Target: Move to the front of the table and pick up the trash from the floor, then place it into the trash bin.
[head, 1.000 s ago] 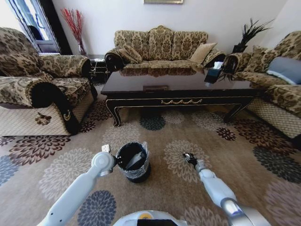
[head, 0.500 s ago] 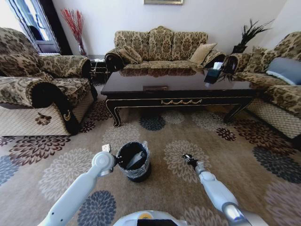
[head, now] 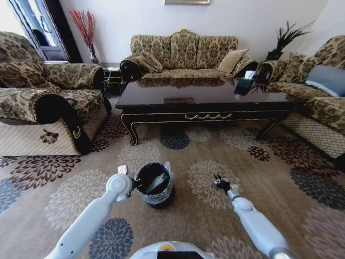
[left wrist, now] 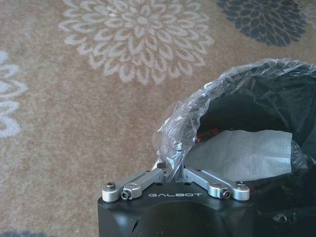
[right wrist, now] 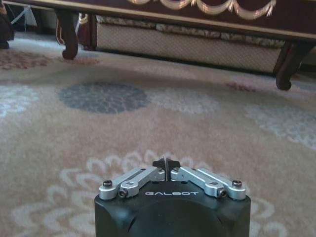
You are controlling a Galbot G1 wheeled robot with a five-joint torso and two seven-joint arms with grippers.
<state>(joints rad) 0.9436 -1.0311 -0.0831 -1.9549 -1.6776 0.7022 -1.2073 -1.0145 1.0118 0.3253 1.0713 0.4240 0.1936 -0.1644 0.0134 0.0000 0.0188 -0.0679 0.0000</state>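
While both arms reach forward over the floor (head: 259, 178), the left claw (left wrist: 171, 170) sits at the near rim of the bin (head: 154, 185), its fingers drawn together with a fold of the clear bag liner (left wrist: 177, 128) touching them; whether they pinch the plastic cannot be told. From the head view the left wrist is just beside the bin on its left. Inside the bin lies the trash: a flat white piece (left wrist: 237, 153) leaning across the opening, with a bit of red (left wrist: 208, 133) showing under it.

To the right of the bin, apart from it, the right claw (right wrist: 167, 166) hangs low over a cream flower medallion (head: 207, 181), its fingers pressed together and holding nothing. In the head view this claw (head: 220, 182) points away from the robot toward the table.

Farther on, the carpet runs to the table (head: 207, 102), whose dark glossy tabletop carries a tissue box (head: 245, 82) near its right end. Its gold scroll trim (right wrist: 217, 7) and curved legs (right wrist: 66, 32) show in the right wrist view. Patterned sofas stand behind and at both sides.
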